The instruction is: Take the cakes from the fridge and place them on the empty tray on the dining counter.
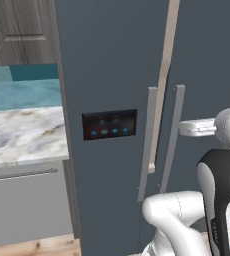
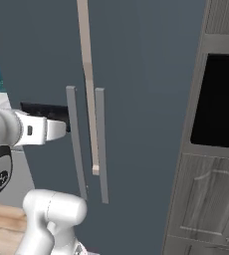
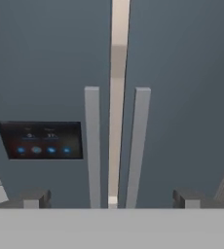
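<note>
- The fridge [image 1: 112, 75] fills the middle of the left base view, a tall slate blue-grey front with both doors closed; a thin pale strip [image 1: 163, 75] runs down the seam between them from the top of the frame.
- Two long grey vertical handles stand on either side of that seam: the left handle [image 1: 147, 142] and the right handle [image 1: 172, 137], close together but apart.
- A black control panel [image 1: 109, 124] with small blue lights sits on the left door, left of the handles, around mid-height of the frame.
- In the hand view the gripper [image 3: 111, 198] faces the fridge square on. Its two dark fingertips [image 3: 33, 198] rise at the lower left and lower right, set wide apart, with nothing between them; both handles and the seam lie in the gap between the tips.
- In the hand view the control panel appears at the middle left, and the handles run from mid-frame down to the bottom.
- In the right base view the white arm [image 2: 37, 130] reaches in from the left edge towards the fridge, its end near the left handle; whether it touches the door I cannot tell.
- At the left of the left base view a marbled table [image 1: 24, 135] meets a teal backsplash [image 1: 22, 87], with grey wood-grain cabinets [image 1: 19, 30] above.
- At the right of the right base view a grey wood-grain cabinet column [image 2: 211, 209] holds a black opening [image 2: 223, 102].
</note>
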Robot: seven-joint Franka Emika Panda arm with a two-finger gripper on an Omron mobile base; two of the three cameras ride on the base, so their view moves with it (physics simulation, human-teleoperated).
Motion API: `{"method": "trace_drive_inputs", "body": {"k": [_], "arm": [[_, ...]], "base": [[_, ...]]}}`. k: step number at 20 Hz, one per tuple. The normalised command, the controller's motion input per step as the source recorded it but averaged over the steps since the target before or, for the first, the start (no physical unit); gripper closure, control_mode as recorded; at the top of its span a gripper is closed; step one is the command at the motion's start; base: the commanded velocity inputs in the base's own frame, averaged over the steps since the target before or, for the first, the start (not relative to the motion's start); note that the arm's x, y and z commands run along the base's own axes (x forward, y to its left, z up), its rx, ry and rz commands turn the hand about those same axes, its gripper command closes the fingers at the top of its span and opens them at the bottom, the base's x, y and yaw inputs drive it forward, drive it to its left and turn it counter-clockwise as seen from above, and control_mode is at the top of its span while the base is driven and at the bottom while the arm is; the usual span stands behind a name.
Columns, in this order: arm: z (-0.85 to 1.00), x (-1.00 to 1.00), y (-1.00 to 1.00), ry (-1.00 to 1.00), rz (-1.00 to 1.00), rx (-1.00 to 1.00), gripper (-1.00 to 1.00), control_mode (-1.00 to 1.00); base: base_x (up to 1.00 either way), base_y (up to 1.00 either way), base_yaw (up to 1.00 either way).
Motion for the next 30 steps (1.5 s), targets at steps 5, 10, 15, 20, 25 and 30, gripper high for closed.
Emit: {"method": "trace_drive_inputs", "body": {"k": [5,10,15,20,25,30], "arm": [[0.0,0.0,0.0,0.0,0.0,0.0,-1.0,1.0],[0.0,0.0,0.0,0.0,0.0,0.0,-1.0,1.0],[0.0,0.0,0.0,0.0,0.0,0.0,-1.0,1.0],[0.0,0.0,0.0,0.0,0.0,0.0,-1.0,1.0],[0.0,0.08,-0.06,-0.04,0.0,0.0,-1.0,-1.0],[0.0,0.52,-0.32,-0.05,-0.03,0.0,-1.0,-1.0]], "base": [[-0.67,0.0,0.0],[-0.55,0.0,0.0],[-0.16,0.0,0.0],[0.0,0.0,0.0],[0.0,0.0,0.0],[0.0,0.0,0.0]]}}
